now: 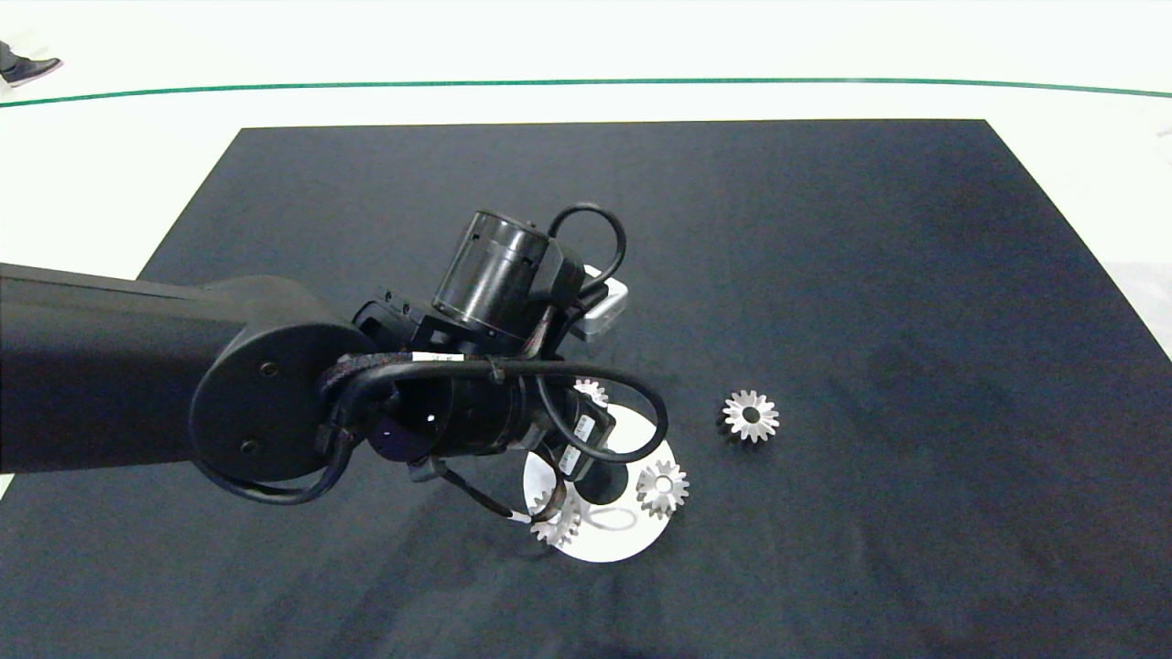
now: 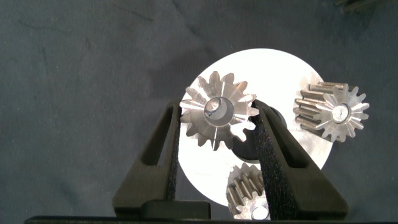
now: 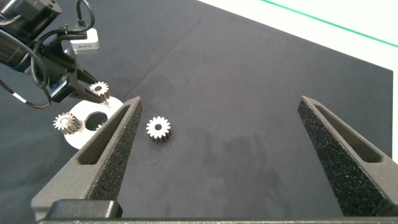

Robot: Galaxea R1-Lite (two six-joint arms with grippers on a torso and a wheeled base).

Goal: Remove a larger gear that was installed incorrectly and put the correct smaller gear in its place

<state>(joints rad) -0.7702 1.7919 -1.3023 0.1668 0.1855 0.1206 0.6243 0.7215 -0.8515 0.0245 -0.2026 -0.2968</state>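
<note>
My left gripper (image 2: 217, 113) is shut on the smaller gear (image 2: 214, 124), pinching its toothed rim between both fingers above the far part of the white round disc (image 2: 205, 180). From the right wrist view this gear (image 3: 98, 89) hangs a little above the disc (image 3: 78, 134). The larger gear (image 1: 751, 415), star-like with a round bore, lies flat and alone on the black mat, right of the disc (image 1: 604, 540). My right gripper (image 3: 219, 102) hovers open over the mat, nothing between its fingers, far from the larger gear (image 3: 158, 129).
Two more small gears stand on the disc, one at its right edge (image 1: 661, 488) and one at its near left (image 1: 556, 522). My left arm (image 1: 275, 384) covers much of the disc. The black mat (image 1: 916, 275) lies on a white floor; a shoe (image 1: 32, 69) shows far left.
</note>
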